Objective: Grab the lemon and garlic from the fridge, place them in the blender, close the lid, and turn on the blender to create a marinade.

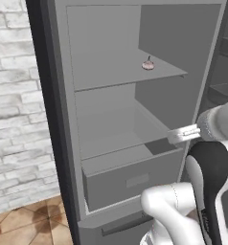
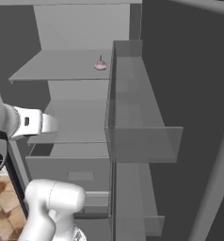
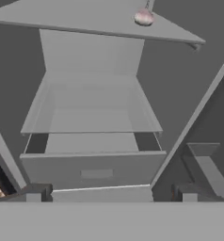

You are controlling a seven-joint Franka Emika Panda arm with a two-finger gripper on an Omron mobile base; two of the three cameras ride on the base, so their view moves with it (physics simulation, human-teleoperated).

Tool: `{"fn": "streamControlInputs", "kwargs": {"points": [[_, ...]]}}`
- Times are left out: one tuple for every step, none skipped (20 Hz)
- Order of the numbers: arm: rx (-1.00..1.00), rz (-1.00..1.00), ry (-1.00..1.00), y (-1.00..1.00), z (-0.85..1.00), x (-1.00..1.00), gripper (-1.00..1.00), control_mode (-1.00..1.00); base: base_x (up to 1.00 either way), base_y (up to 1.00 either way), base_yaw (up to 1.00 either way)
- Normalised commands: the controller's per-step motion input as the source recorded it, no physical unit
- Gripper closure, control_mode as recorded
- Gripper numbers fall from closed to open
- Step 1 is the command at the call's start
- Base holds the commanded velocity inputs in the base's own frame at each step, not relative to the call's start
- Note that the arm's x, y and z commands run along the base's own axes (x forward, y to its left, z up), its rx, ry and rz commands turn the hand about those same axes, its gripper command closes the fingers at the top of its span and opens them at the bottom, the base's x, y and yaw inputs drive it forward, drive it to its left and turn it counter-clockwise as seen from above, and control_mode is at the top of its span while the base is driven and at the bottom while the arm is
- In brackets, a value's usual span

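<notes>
The fridge stands open in front of the robot, with a brick wall to its left. A small pinkish garlic bulb sits on the upper shelf, toward the far right part of it. Below are a second shelf and a grey drawer. The gripper hangs in front of the drawer, its fingers wide apart and holding nothing.
</notes>
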Motion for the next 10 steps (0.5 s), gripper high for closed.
{"fn": "streamControlInputs", "kwargs": {"points": [[0.0,-0.03,-0.06,0.0,0.99,0.19,-1.0,-1.0,0.0,0.0,0.0],[0.0,-0.02,0.0,0.0,1.0,0.31,-1.0,-1.0,0.0,0.0,0.0],[0.0,0.0,0.0,0.0,1.0,0.31,-1.0,-1.0,0.0,0.0,0.0],[0.0,0.0,0.0,0.0,1.0,0.31,-1.0,-1.0,0.0,0.0,0.0],[0.0,0.0,0.0,0.0,1.0,0.29,-1.0,-1.0,0.0,0.0,0.0],[0.0,0.0,0.0,0.0,1.0,0.22,-1.0,-1.0,0.0,0.0,0.0],[0.0,0.0,0.02,0.0,1.0,0.18,-1.0,-1.0,0.0,0.0,0.0],[0.0,0.0,0.05,0.0,0.9,0.17,-1.0,-1.0,0.0,0.0,0.0],[0.0,0.0,0.04,0.0,0.71,0.14,-1.0,-1.0,0.0,0.0,0.0],[0.0,0.0,0.02,0.0,0.47,0.14,-1.0,-1.0,0.0,0.0,0.0]]}}
